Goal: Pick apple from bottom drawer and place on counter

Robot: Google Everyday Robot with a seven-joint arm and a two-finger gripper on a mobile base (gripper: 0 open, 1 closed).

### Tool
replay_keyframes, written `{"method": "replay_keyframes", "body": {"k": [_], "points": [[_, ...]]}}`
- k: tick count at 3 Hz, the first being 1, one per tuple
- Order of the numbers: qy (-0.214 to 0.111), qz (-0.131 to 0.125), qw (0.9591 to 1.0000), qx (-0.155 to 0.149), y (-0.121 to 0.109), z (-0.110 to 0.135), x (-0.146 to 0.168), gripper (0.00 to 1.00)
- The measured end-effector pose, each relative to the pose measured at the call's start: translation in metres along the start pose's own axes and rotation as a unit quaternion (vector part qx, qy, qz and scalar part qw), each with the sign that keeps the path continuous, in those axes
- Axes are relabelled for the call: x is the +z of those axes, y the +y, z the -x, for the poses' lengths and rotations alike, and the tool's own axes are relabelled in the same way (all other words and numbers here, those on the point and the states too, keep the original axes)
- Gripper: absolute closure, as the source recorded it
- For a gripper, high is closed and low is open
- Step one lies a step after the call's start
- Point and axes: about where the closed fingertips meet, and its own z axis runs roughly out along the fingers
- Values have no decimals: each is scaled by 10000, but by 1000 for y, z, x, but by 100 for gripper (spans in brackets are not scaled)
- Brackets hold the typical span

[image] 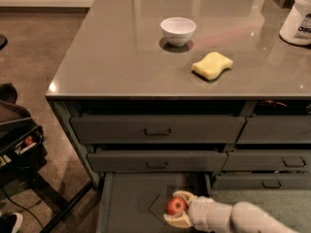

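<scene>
The apple is small and red, and is lifted up in the open bottom drawer, over a faint diamond mark on the grey floor. My gripper reaches in from the lower right on a white arm. Its cream fingers curve around the apple above and below, touching it. The counter is the glossy grey-brown top above the drawers.
On the counter stand a white bowl, a yellow sponge and a white jar at the far right. Closed drawers with handles sit above the open drawer. Dark equipment stands on the floor at the left.
</scene>
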Motion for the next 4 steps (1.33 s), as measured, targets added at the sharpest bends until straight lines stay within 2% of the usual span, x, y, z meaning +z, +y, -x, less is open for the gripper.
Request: {"method": "replay_keyframes", "body": {"k": [1,2,3,4], "points": [[36,216,9929,-1171,-6,79,-49,100],[-121,333,9750,-2194,-22,150,-88,100],[-200,562,9675,-2458,-21,166,-99,100],[-145,670,9649,-2535,-19,169,-100,100]]}}
